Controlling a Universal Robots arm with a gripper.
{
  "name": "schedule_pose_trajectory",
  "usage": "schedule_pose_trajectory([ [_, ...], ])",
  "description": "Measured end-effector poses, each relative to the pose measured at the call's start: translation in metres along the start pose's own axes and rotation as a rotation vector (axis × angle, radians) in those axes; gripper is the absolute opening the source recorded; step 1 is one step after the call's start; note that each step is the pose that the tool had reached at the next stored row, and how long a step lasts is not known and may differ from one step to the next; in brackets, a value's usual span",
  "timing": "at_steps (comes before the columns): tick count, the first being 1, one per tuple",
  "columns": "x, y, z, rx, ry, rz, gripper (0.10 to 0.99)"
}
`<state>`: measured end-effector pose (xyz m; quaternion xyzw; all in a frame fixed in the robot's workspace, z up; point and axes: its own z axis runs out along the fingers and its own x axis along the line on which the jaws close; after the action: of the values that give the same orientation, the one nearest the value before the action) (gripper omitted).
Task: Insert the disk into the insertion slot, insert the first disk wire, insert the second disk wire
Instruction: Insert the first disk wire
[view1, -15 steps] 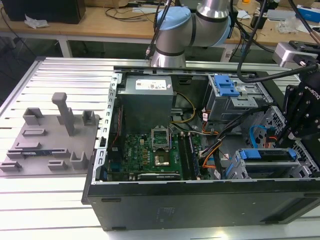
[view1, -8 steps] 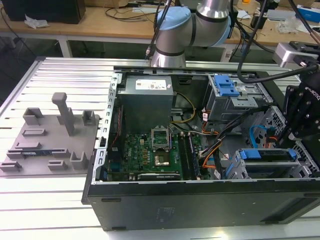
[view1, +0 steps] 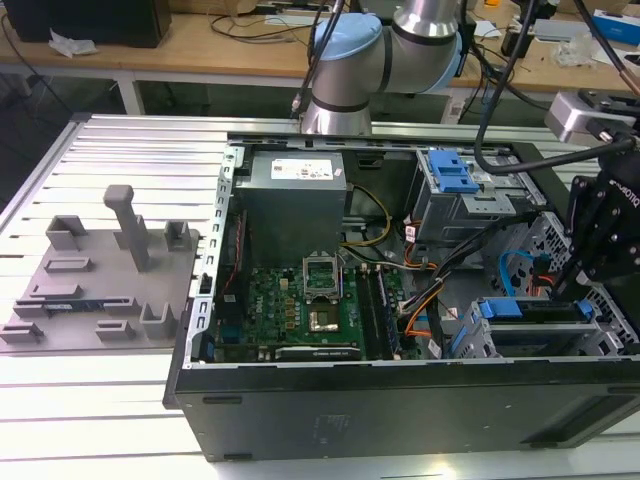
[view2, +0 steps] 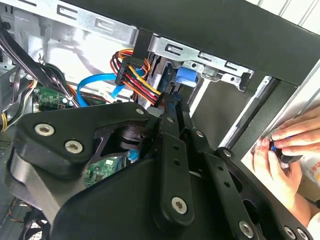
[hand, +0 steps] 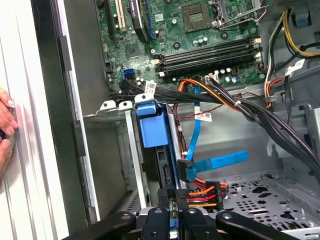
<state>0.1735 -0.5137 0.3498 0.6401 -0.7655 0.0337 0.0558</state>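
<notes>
Exterior view gives the overall layout: the disk (view1: 535, 310) sits inside the slot (view1: 480, 345) at the exterior view's right of the open case (view1: 400, 400). The gripper (view1: 580, 275) hangs right over it. What it doesn't give you is the cabling up close.

The first wrist view does. The disk (hand: 152, 130) stands in the slot (hand: 131, 150), a blue cable (hand: 192, 132) ends right at its back edge, and a power plug (hand: 187, 192) with red and orange wires is just beside the gripper (hand: 172, 192).

In the second wrist view the gripper (view2: 172, 107) blocks most of that, but the power plug (view2: 131, 70) and blue cable (view2: 92, 85) peek out.

Both wrist views catch a person's hand (view2: 282, 150) (hand: 5, 127) just outside the case wall.

The gripper is clamped on something.
</notes>
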Motion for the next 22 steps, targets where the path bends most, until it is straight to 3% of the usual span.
schedule_pose_trajectory([
  [9,-0.0002,0.0,0.0008,0.002,0.0002,-0.017,0.165],
  [22,-0.0013,-0.0002,0.0093,0.002,0.0006,-0.017,0.165],
])
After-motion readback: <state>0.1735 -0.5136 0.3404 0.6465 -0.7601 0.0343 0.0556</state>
